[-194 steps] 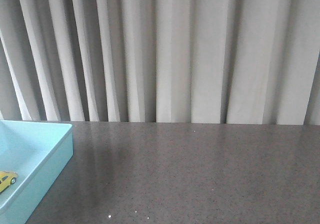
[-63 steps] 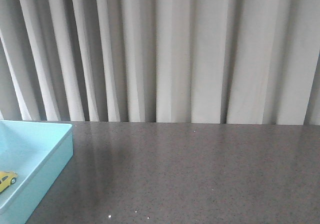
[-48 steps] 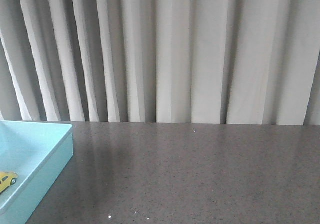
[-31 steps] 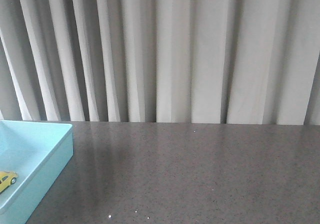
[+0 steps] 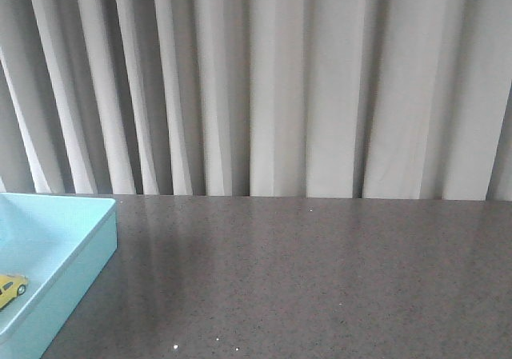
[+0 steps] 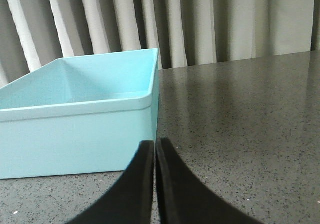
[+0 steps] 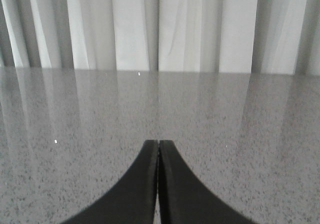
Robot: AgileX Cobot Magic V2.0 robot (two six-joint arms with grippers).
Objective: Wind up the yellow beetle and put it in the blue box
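a: biggest first. we see the pleated grey-white curtain (image 5: 304, 87) filling the whole back, hanging down to the far edge of the table.

b: next we have the dark speckled table (image 5: 320, 279), running the full width in the front view.

a: then the blue box (image 5: 80, 247). we see it at the front view's left edge, cut off by the frame, sitting on the table. the left wrist view shows its outer wall and rim close up (image 6: 75, 134).

b: where do we put the yellow beetle (image 5: 11, 288)?

a: inside the blue box, on its floor, at the very left edge of the front view. we only see part of it, yellow body, dark window, one wheel. it sits apart from the box's right wall. the wrist views don't show it.

b: grippers now. we see neither arm in the front view.

a: right. from the wrist cams: the left gripper (image 6: 155, 146) has its two black fingers pressed together, nothing between them, low over the table just outside the blue box's wall near its corner.

b: and the right gripper (image 7: 158, 145)?

a: same, we see the fingers pressed together with nothing held, over bare table, pointing at the curtain. neither tip touches the table.
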